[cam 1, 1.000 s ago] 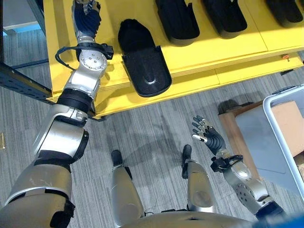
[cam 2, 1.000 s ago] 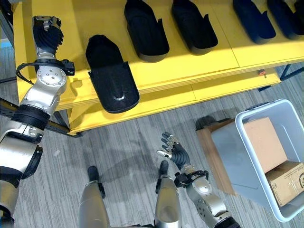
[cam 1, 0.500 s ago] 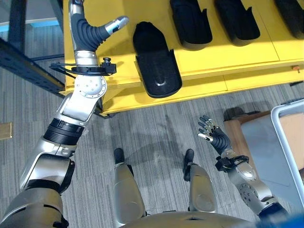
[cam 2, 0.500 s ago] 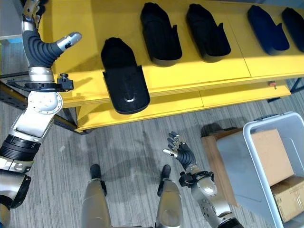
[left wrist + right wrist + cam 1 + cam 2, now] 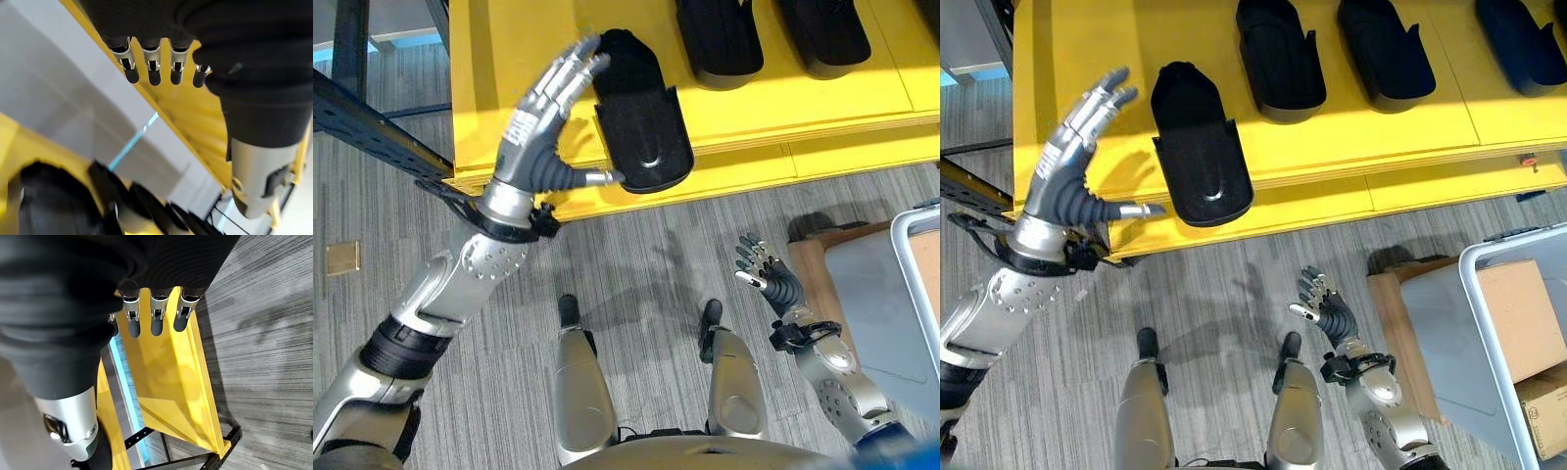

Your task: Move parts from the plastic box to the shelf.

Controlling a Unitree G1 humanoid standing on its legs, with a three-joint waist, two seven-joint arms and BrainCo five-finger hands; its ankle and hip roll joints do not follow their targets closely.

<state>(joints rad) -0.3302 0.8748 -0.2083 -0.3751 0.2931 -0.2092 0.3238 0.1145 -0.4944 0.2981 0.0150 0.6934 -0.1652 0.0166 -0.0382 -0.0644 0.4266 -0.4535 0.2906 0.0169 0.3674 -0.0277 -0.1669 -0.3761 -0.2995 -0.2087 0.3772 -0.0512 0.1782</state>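
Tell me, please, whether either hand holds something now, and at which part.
Nothing is held. The left hand is open beside the nearest black part on the yellow shelf, not gripping it. The right hand is open over the floor.

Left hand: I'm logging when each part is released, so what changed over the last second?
The left hand drew back off the yellow shelf toward its front edge, open and empty. The nearest black moulded part stayed put; the right hand stayed low, open.
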